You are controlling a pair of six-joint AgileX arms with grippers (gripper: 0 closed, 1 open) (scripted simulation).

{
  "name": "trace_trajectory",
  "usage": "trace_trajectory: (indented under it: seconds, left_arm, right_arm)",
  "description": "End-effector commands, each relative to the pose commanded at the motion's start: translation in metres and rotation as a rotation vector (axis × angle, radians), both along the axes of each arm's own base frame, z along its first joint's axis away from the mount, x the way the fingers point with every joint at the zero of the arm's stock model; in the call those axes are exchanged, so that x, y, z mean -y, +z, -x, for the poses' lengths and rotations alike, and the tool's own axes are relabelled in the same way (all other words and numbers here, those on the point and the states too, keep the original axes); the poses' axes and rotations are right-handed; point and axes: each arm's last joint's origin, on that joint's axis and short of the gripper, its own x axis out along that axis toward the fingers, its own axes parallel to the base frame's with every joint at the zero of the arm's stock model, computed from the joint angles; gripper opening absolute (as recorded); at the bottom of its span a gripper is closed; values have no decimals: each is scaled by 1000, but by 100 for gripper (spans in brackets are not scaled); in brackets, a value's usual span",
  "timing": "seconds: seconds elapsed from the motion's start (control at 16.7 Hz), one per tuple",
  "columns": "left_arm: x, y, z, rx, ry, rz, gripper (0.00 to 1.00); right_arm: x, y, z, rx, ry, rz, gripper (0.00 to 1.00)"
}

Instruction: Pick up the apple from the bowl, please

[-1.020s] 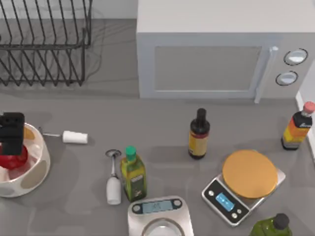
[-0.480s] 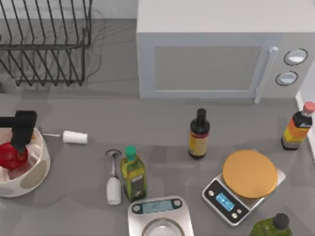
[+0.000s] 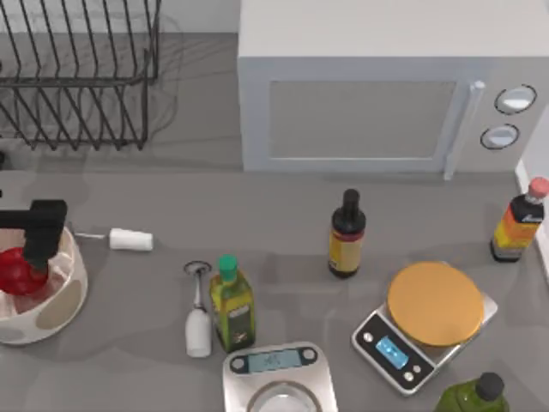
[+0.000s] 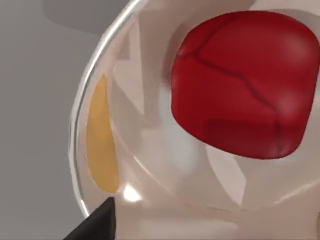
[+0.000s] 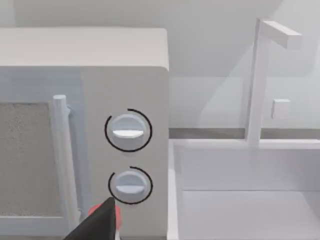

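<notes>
- My left jaws (image 3: 21, 270) hang over the bowl (image 3: 70, 296) at the left side of the bench (image 3: 283, 223), with the red apple (image 3: 15, 270) right at them.
- I cannot tell how wide my left jaws are, or if they have hold of the apple.
- In the left wrist view the apple (image 4: 242, 82) is big and close, just ahead of my left jaws, and one dark fingertip (image 4: 97, 225) pokes in low down.
- The apple sits inside the bowl (image 4: 100, 145), near its wall with the orange spot.
- A white-handled utensil lies on the bench just past the bowl, away from my left jaws.
- Farther from my left jaws lies another white-handled utensil, touching or nearly touching a green-capped bottle (image 3: 231, 305).
- A dark bottle (image 3: 346, 236) stands well away, in front of the microwave (image 3: 386, 86).
- A scale with an orange top (image 3: 429, 322) is far off to the right.
- My right jaws face the microwave knobs (image 5: 128, 130) from well back; one dark fingertip (image 5: 97, 222) shows in view, and I cannot tell if they are open.
</notes>
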Motion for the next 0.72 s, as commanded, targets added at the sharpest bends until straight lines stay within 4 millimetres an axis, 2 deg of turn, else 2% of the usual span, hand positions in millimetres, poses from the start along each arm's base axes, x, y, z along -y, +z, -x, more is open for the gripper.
trace_trajectory:
  seconds: [0.42,0.54,0.72]
  left_arm:
    - [-1,-71,-2,15,2,0,100]
    - [-1,-78,0,5,2,0,100]
    - [-1,-78,0,5,2,0,100]
  right_arm:
    - [0,0,0,0,0,0,100]
    - [0,0,0,0,0,0,100]
    - [0,0,0,0,0,0,100]
